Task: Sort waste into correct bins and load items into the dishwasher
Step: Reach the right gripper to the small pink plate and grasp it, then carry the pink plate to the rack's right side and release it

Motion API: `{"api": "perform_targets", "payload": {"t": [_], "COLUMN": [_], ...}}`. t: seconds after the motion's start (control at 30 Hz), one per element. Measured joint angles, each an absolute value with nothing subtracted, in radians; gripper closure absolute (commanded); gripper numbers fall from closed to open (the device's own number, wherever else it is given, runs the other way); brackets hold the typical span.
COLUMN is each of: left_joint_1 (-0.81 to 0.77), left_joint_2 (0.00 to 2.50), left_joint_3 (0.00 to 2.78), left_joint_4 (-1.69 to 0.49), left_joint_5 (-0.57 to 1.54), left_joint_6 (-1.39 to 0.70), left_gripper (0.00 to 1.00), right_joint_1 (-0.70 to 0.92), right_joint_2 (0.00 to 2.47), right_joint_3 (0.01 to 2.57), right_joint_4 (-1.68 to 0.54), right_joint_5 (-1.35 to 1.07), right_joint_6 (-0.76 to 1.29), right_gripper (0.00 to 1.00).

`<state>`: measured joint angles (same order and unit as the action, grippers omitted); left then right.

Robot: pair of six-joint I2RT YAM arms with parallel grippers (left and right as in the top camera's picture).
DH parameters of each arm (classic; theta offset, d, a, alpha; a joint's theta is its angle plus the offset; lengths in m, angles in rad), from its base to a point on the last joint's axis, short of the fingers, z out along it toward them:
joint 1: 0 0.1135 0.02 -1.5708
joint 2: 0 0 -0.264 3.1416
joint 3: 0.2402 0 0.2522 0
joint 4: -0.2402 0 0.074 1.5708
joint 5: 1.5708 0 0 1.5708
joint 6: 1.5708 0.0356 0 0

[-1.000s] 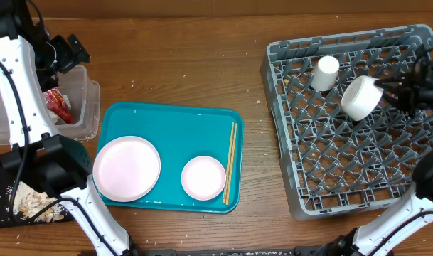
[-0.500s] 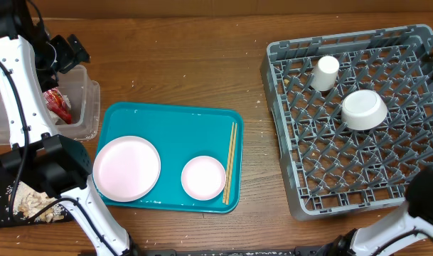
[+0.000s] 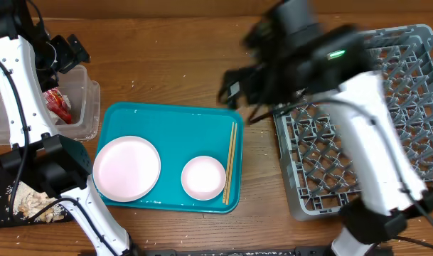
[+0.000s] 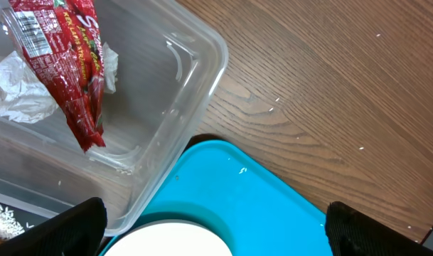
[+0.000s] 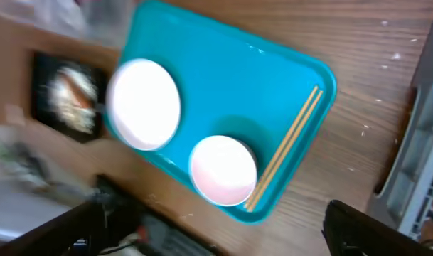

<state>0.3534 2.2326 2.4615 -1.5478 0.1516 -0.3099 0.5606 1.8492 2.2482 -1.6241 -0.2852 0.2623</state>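
Over by the far left corner of the desk, my left gripper hangs near the clear tub. Its 2 fingers are spread wide and hold nothing. 1 red snack wrapper and 1 crumpled white tissue lie inside the tub, touching each other. Near the front left corner sits the flat black tray, with pale scraps on it.

The teal tray lies left of the middle of the desk, just beside the tub. 1 pale pink plate lies at its left end. 1 small white dish lies to the right of the plate, apart from it. 1 pair of wooden chopsticks lies along the tray's right side, just beside the dish.

My right arm looks blurry from above and reaches over the middle of the desk near the far edge. My right gripper hangs over the teal tray. Its 2 fingers are wide apart too and hold nothing. The grey dish rack fills the right side of the desk. My arm hides much of it, so I cannot tell what sits in it.
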Motion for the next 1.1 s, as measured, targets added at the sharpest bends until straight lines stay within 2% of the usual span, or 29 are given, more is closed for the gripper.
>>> {"api": "perform_targets", "payload": {"t": [0.17,0.3,0.37,0.43,0.5,0.73,0.93,0.97,1.0,1.03,1.1], "left_joint_1": [0.353,0.353,0.353,0.353,0.353,0.353,0.353,0.353,0.353,0.353,0.353], "left_joint_2": [2.233,2.233,2.233,2.233,2.233,2.233,2.233,2.233,2.233,2.233,2.233], "left_joint_3": [2.461,2.461,2.461,2.461,2.461,2.461,2.461,2.461,2.461,2.461,2.461], "left_joint_4": [-1.548,-1.548,-1.548,-1.548,-1.548,-1.548,-1.548,-1.547,-1.548,-1.548,-1.548], "left_joint_5": [0.151,0.152,0.151,0.152,0.151,0.152,0.152,0.152,0.151,0.152,0.152], "left_joint_6": [-0.310,-0.310,-0.310,-0.310,-0.310,-0.310,-0.310,-0.310,-0.310,-0.310,-0.310], "left_gripper": [0.00,0.00,0.00,0.00,0.00,0.00,0.00,0.00,0.00,0.00,0.00], "right_joint_1": [0.822,0.921,0.952,0.968,0.968,0.971,0.984,0.983,0.984,0.984,0.984], "right_joint_2": [1.935,2.018,2.072,2.148,2.194,2.251,2.251,2.251,2.251,2.251,2.251], "right_joint_3": [2.091,2.006,1.986,1.971,1.965,1.903,1.873,1.873,1.873,1.873,1.873], "right_joint_4": [-1.457,-1.362,-1.348,-1.351,-1.372,-1.351,-1.343,-1.344,-1.343,-1.343,-1.343], "right_joint_5": [-0.137,-0.100,-0.093,-0.086,-0.081,-0.131,-0.161,-0.163,-0.168,-0.169,-0.172], "right_joint_6": [0.319,0.355,0.383,0.434,0.488,0.590,0.636,0.637,0.640,0.641,0.645], "right_gripper": [0.02,0.06,0.12,0.24,0.31,0.43,0.45,0.57,0.62,0.72,0.80]}}
